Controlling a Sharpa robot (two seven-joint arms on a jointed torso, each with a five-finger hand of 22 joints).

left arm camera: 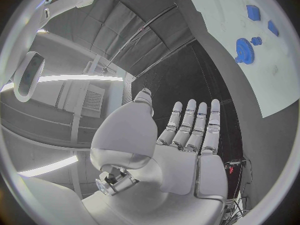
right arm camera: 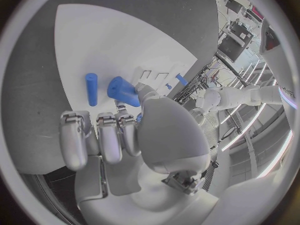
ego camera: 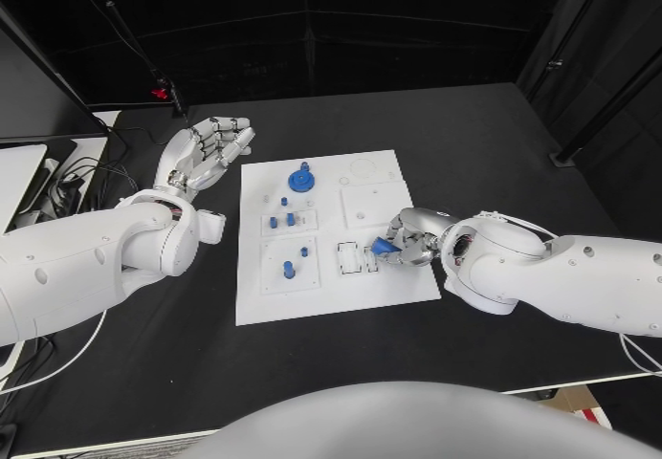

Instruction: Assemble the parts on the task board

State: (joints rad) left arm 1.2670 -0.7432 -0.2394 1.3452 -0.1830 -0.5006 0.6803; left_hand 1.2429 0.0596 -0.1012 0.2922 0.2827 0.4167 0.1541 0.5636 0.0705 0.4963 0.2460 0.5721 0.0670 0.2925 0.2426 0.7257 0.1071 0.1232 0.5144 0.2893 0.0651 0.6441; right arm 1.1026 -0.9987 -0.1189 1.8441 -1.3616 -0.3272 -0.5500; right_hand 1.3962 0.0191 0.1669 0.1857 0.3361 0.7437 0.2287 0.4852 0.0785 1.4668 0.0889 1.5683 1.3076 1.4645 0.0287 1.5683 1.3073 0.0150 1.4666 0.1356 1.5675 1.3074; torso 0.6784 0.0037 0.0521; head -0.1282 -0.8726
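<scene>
The white task board (ego camera: pixel 331 287) lies mid-table. My right hand (ego camera: pixel 409 239) hovers over its right side and pinches a blue cylindrical part (ego camera: pixel 384 247) just beside a clear slotted holder (ego camera: pixel 353 259). In the right wrist view the same blue part (right arm camera: pixel 123 91) sits at the fingertips of the right hand (right arm camera: pixel 125 135), with a blue peg (right arm camera: pixel 92 89) lying on the board (right arm camera: pixel 112 40) close by. My left hand (ego camera: pixel 207 153) is open, fingers stretched out, off the board's far left corner. The left wrist view shows the left hand (left arm camera: pixel 187 135) holding nothing.
A blue gear (ego camera: pixel 301 179) stands at the board's far middle; the blue gear (left arm camera: pixel 245 50) also appears in the left wrist view. Small blue pegs (ego camera: pixel 283 221) and another peg (ego camera: pixel 289 269) stand in holders on the left side. Cables and a monitor edge (ego camera: pixel 34 172) lie far left.
</scene>
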